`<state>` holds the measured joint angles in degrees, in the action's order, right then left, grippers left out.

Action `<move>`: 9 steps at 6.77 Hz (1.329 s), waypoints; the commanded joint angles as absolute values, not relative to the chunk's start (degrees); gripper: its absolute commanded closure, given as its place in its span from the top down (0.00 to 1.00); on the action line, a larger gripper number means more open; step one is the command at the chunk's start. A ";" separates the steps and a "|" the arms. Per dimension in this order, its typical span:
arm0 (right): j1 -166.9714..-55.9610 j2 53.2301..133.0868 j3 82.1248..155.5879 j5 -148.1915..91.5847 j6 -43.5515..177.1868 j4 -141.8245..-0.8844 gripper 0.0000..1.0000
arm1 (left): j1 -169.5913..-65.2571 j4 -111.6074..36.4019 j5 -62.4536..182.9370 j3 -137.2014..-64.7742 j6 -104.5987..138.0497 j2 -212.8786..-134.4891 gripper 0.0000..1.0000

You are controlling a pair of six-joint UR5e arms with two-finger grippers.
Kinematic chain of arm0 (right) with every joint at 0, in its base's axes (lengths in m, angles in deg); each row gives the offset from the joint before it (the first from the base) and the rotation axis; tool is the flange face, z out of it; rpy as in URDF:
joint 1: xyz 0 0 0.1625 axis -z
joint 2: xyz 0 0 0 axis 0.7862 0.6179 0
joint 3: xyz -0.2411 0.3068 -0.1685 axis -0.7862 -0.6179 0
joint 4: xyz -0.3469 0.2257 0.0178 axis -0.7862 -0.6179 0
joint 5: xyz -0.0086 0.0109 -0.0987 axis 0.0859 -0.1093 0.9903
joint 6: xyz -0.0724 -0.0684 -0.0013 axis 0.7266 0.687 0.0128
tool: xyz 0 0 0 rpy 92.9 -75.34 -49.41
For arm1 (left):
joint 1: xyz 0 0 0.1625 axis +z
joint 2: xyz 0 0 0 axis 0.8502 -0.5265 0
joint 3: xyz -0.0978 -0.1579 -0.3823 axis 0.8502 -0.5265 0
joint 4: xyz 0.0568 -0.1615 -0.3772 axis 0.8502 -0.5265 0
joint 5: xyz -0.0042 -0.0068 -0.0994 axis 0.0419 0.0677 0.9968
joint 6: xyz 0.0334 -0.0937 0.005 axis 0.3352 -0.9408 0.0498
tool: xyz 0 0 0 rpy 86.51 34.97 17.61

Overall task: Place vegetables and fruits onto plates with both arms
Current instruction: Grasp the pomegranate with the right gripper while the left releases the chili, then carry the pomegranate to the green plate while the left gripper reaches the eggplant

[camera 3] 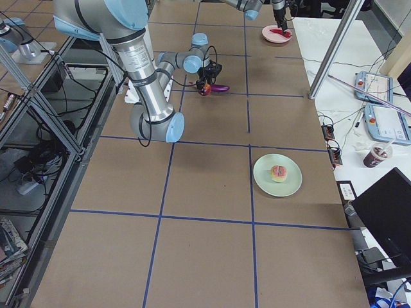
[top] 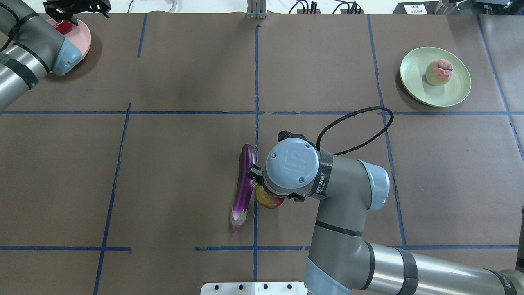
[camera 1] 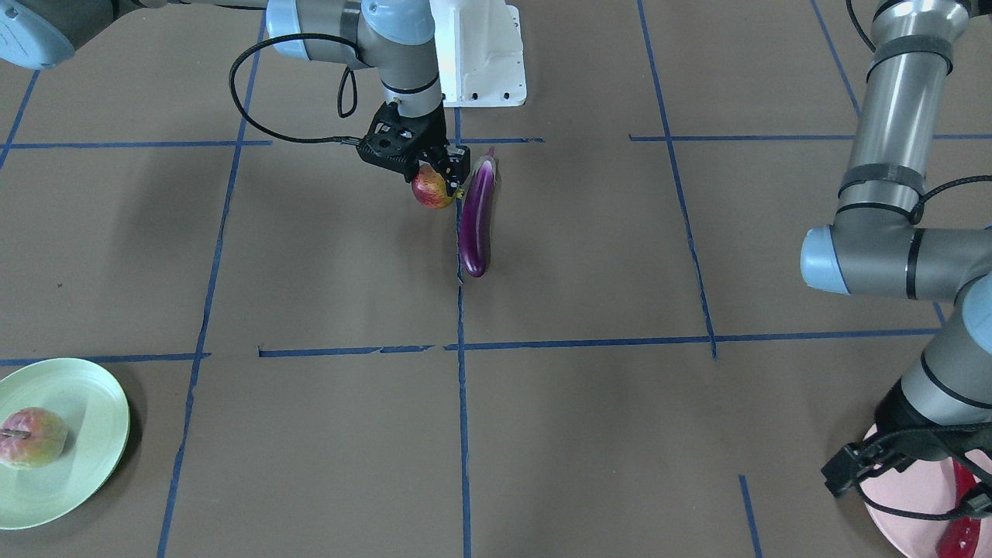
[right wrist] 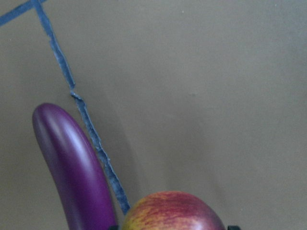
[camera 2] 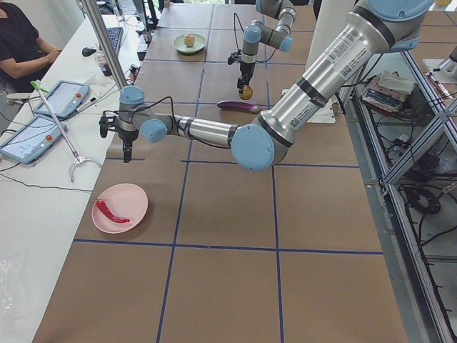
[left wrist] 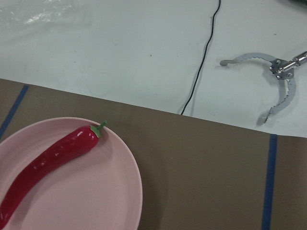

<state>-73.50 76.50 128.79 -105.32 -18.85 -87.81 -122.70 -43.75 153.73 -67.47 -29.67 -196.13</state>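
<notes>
My right gripper (camera 1: 431, 180) is shut on the mottled red-yellow fruit (camera 1: 432, 192) and holds it just above the table, right beside the purple eggplant (camera 1: 474, 221). The eggplant lies along the centre tape line (top: 244, 186); the right wrist view shows it (right wrist: 72, 167) next to the fruit (right wrist: 172, 211). The peach (top: 439, 72) rests on the mint green plate (top: 452, 91). The red chili (left wrist: 53, 158) lies on the pink plate (left wrist: 103, 191). My left gripper (top: 77, 9) hovers over that plate, fingers spread and empty, clear of the chili.
The white robot base (camera 1: 480, 54) stands close behind the eggplant. Beyond the pink plate, a white side table carries metal tongs (left wrist: 280, 84) and a cable. Tablets and a seated person (camera 2: 21, 43) are on that side. Blue tape lines grid the brown table.
</notes>
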 commanded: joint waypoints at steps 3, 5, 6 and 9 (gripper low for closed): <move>-92.03 80.29 131.43 -109.78 -5.85 -92.17 0.00 | -107.75 -43.93 157.45 -84.41 -45.33 -193.13 1.00; -102.58 80.83 122.41 -109.87 4.51 -91.55 0.00 | -100.44 -43.76 157.19 -91.12 -45.27 -193.11 1.00; -106.20 80.74 116.19 -109.87 9.79 -89.46 0.00 | -97.81 -43.76 156.75 -91.92 -45.10 -193.20 1.00; -111.32 80.48 99.36 -109.70 13.94 -72.40 0.00 | -94.80 -43.76 156.48 -92.28 -45.54 -193.64 1.00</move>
<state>-109.38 80.58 103.78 -109.77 11.33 -75.76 -95.70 -43.76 156.58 -91.97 -45.37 -193.58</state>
